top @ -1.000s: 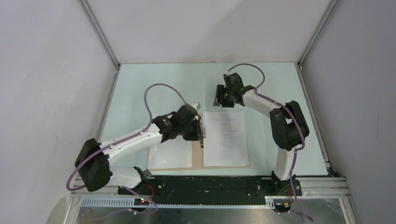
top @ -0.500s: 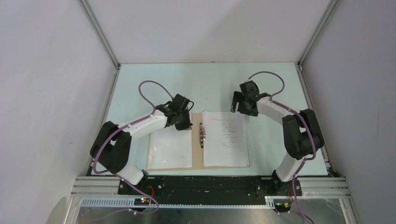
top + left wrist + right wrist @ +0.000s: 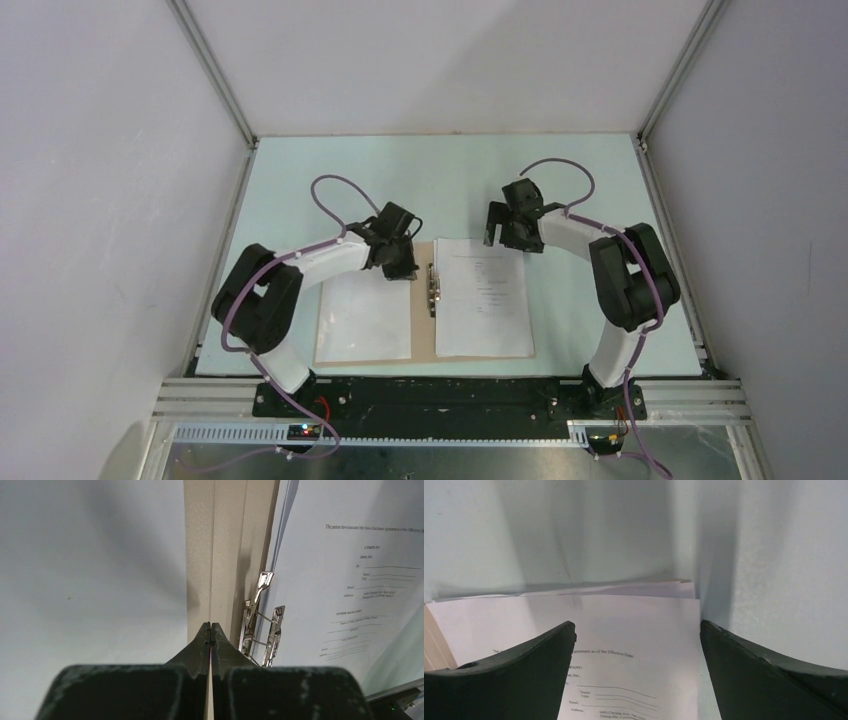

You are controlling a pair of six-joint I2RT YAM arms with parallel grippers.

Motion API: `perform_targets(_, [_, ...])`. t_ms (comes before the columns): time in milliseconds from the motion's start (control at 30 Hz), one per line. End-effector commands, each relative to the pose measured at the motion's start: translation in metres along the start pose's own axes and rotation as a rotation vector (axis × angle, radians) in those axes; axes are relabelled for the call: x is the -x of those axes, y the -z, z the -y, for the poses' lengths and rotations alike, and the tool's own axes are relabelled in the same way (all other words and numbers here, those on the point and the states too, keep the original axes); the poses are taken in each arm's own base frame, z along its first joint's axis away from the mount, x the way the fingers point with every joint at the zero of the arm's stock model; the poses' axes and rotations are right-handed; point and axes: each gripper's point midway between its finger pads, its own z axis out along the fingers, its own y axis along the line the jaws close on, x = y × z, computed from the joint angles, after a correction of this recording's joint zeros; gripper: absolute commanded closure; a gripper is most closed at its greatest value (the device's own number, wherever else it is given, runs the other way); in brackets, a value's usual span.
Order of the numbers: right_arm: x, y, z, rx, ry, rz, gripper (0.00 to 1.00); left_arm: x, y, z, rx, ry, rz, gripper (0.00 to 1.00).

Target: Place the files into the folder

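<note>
The tan folder (image 3: 423, 335) lies open near the table's front edge. A blank white sheet (image 3: 364, 318) lies on its left leaf and a printed sheet (image 3: 484, 297) on its right leaf, with the metal clip (image 3: 433, 290) along the spine. My left gripper (image 3: 408, 270) is shut and empty at the far end of the left leaf. In the left wrist view its tips (image 3: 210, 626) sit over the bare tan strip (image 3: 200, 555) beside the clip (image 3: 261, 615). My right gripper (image 3: 495, 234) is open over the printed sheet's far edge (image 3: 639, 620), holding nothing.
Other sheet edges (image 3: 634, 587) stick out slightly under the printed page's far end. The pale green table (image 3: 400, 180) is fenced by white walls with metal rails (image 3: 215, 85) at the left and right. Purple cables (image 3: 335, 190) loop above both wrists.
My left gripper has come down beside the spine clip, near the far end of the left leaf. My right gripper has moved right and nearer, to the printed sheet's far edge.
</note>
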Motion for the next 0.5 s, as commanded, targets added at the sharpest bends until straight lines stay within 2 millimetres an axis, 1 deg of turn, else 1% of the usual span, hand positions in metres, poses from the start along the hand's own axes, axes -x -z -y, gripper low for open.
perform_targets(0, [0.0110, -0.0010, -0.0226, 0.027, 0.008, 0.040, 0.01, 0.0142, -0.0001, 0.0177, -0.052, -0.009, 0.026, 1.00])
perform_targets(133, [0.0084, 0.0002, -0.0268, 0.022, 0.013, 0.035, 0.01, 0.0144, -0.0021, 0.0191, -0.056, -0.013, 0.020, 1.00])
perform_targets(233, [0.0079, 0.0008, -0.0247, 0.009, 0.013, 0.035, 0.01, 0.0151, -0.0030, 0.0210, -0.061, -0.016, 0.017, 1.00])
perform_targets(467, [0.0137, 0.0063, -0.0183, -0.048, 0.031, 0.042, 0.00, 0.0160, -0.0057, 0.0237, -0.066, -0.024, 0.011, 1.00])
